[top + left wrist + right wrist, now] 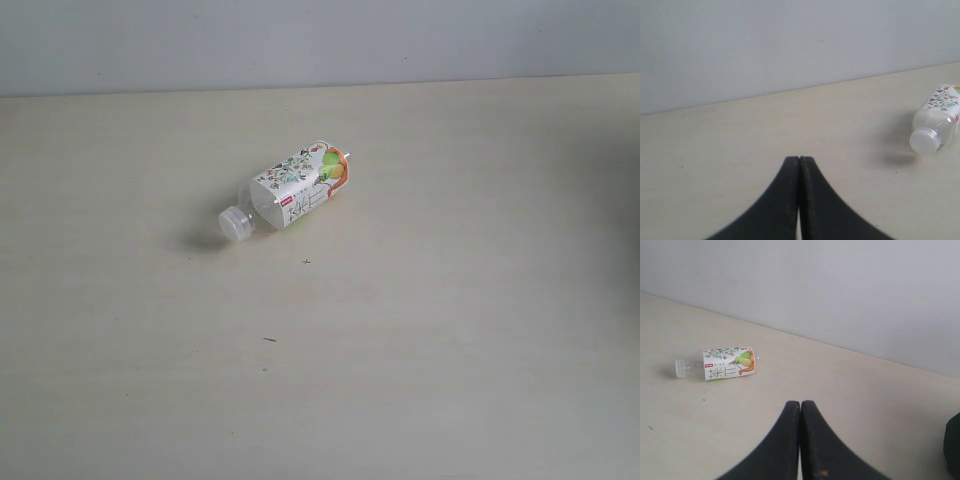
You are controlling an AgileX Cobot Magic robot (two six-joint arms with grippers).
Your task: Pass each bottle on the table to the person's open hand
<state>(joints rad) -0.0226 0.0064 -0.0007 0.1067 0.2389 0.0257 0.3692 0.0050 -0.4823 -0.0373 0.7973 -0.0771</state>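
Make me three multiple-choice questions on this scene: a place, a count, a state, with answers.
1. In the exterior view, the cap of the floral-label bottle points toward: A upper right; B lower left; C straight up.
2. Bottles on the table: A one; B two; C four.
3. The left gripper is: A open; B shut on the bottle; C shut, empty.
Answers: 1 B, it lies at the bottle's lower-left end. 2 A, every view shows one. 3 C, jaws meet with nothing between.
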